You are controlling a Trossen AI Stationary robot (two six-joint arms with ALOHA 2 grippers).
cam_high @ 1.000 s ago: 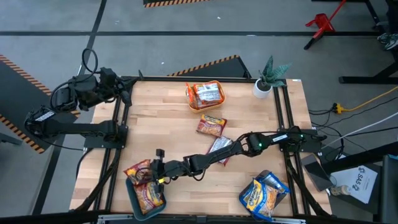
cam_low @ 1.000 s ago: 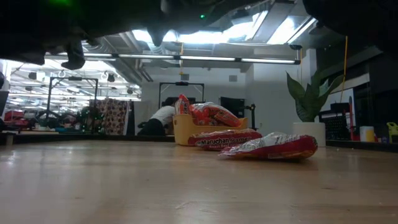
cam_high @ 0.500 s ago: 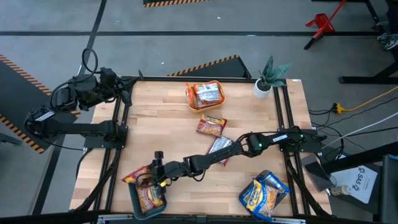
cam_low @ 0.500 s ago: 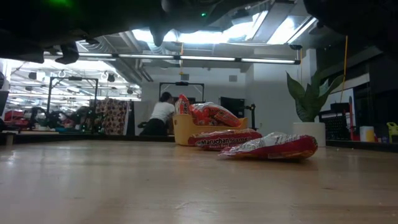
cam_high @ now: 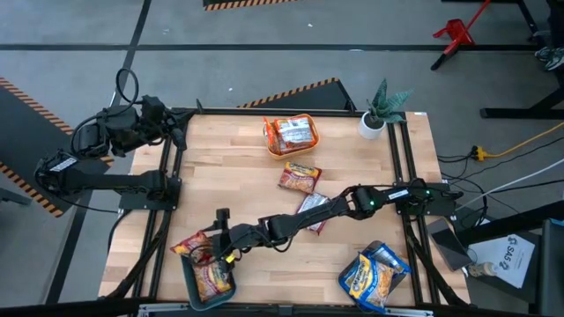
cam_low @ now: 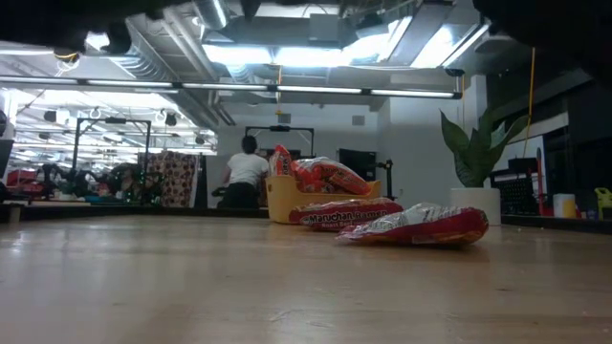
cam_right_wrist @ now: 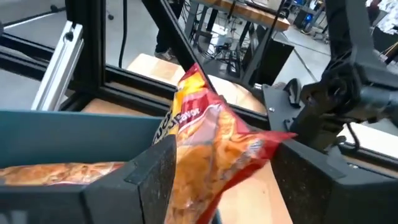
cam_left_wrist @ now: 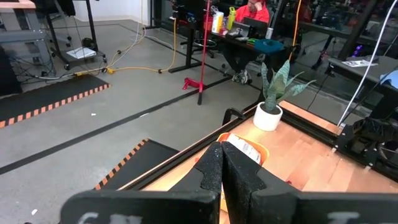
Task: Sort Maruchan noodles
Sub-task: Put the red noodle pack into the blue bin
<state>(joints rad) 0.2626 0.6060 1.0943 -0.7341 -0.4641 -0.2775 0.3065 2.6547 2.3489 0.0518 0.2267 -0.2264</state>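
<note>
My right arm reaches across the table from its right side. Its gripper (cam_high: 214, 249) (cam_right_wrist: 217, 180) is part open around a red-orange noodle packet (cam_high: 194, 246) (cam_right_wrist: 208, 134) above the far rim of the teal bin (cam_high: 189, 283) (cam_right_wrist: 74, 127), which holds more red-orange packets (cam_high: 211, 277). A red-silver packet (cam_high: 310, 210) (cam_low: 421, 225) and a red one (cam_high: 300, 178) (cam_low: 349, 211) lie flat mid-table. The orange bin (cam_high: 275, 150) (cam_low: 284, 208) holds red packets, and the grey bin (cam_high: 401, 264) holds blue ones. My left gripper (cam_high: 182, 134) (cam_left_wrist: 222, 171) waits shut at the far left corner. My right gripper has its two fingers apart on either side of the red-orange packet, at the packet's right end (cam_high: 204, 250). The fingers come roughly level from the table's right. The packet rests in the bin and sticks out past the fingertips over the teal bin's rim, crumpled and tilted.
A potted plant (cam_high: 379, 110) (cam_low: 473, 153) stands at the far right corner. The black frame rails (cam_high: 167, 211) run along the table's left and right edges. Bare wood lies between the teal bin and the grey bin. A person (cam_low: 249, 172) stands in the room behind.
My right gripper, now opening around the red-orange packet, has risen a little above the teal bin, and the packet has shifted slightly with it. In the low view the arm's dark shape has moved up toward the picture's top.
</note>
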